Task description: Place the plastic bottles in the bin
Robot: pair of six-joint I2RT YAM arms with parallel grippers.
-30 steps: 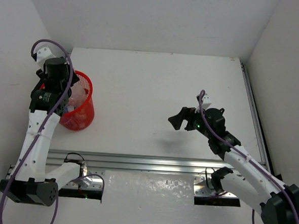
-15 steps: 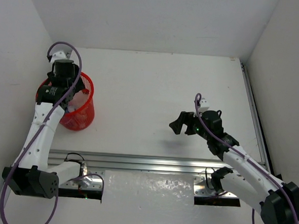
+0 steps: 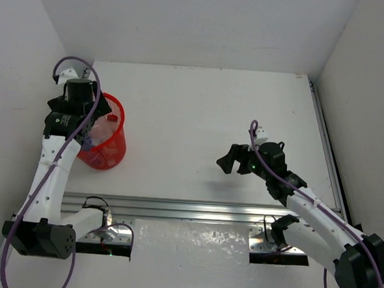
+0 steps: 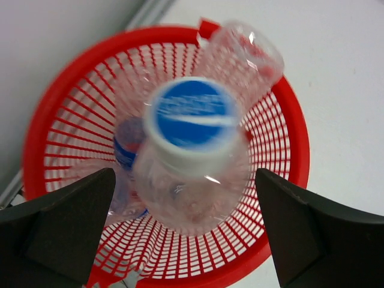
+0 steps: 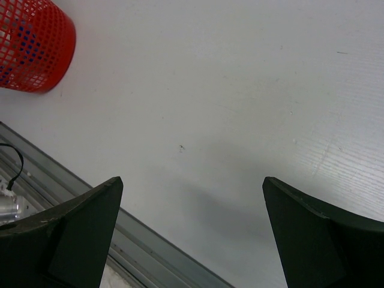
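Observation:
The red mesh bin (image 3: pixel 115 153) stands at the table's left side, close to the wall. My left gripper (image 3: pixel 83 125) hangs over it, open. In the left wrist view a clear plastic bottle with a blue label (image 4: pixel 191 157) is blurred, seen end-on between the open left gripper (image 4: pixel 185 180) fingers and touching neither. Below it the bin (image 4: pixel 287 114) holds a clear bottle (image 4: pixel 243 57) leaning on the far rim and a blue-labelled one (image 4: pixel 123 150). My right gripper (image 3: pixel 225 160) is open and holds nothing over bare table right of centre; the right gripper (image 5: pixel 192 180) frames mostly the tabletop.
An aluminium rail (image 3: pixel 194 209) runs along the near table edge, also seen as the rail (image 5: pixel 42 174) under the right wrist. The bin (image 5: pixel 33 45) shows far left in that view. White walls close the left, back and right sides.
My left gripper has opened over the bin and let go of the blue-labelled bottle, after swinging a little back over the rim. The right gripper tilted slightly, then held still.

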